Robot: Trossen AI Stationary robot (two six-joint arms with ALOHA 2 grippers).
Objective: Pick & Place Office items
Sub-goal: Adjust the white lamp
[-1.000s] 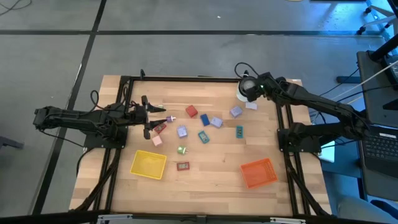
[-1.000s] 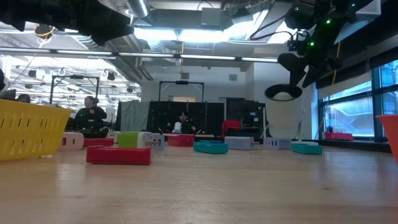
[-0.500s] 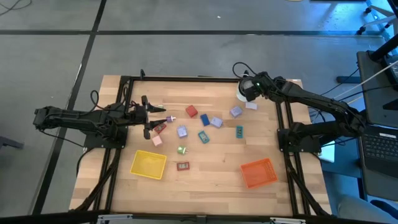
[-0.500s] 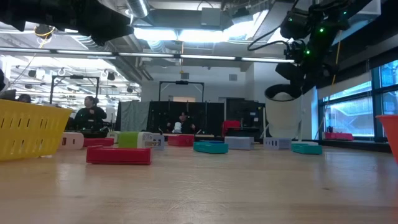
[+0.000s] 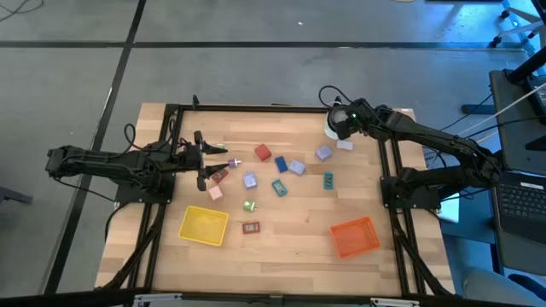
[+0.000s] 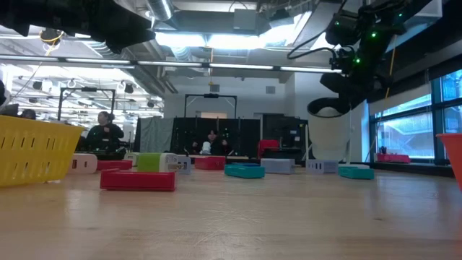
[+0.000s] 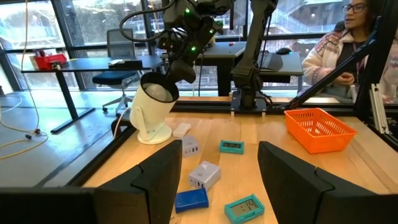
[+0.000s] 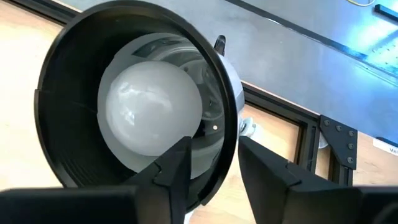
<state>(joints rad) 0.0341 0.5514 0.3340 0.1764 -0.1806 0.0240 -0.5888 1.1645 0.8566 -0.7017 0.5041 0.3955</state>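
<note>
- From overhead you look down on the whole table [image 5: 290,243].
- At tabletop height you look level across it into the room.
- Your wrist cameras both see the white lamp [image 7: 154,109], the right one closest.

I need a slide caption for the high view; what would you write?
Left gripper open by the scattered office items; right gripper over the white lamp; yellow tray and orange tray wait.

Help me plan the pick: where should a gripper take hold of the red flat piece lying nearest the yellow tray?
Probably from straight above, fingers across the short sides of the red flat piece. It lies flat and low on the table, apart from the yellow tray and other pieces, so both sides look free.
</note>
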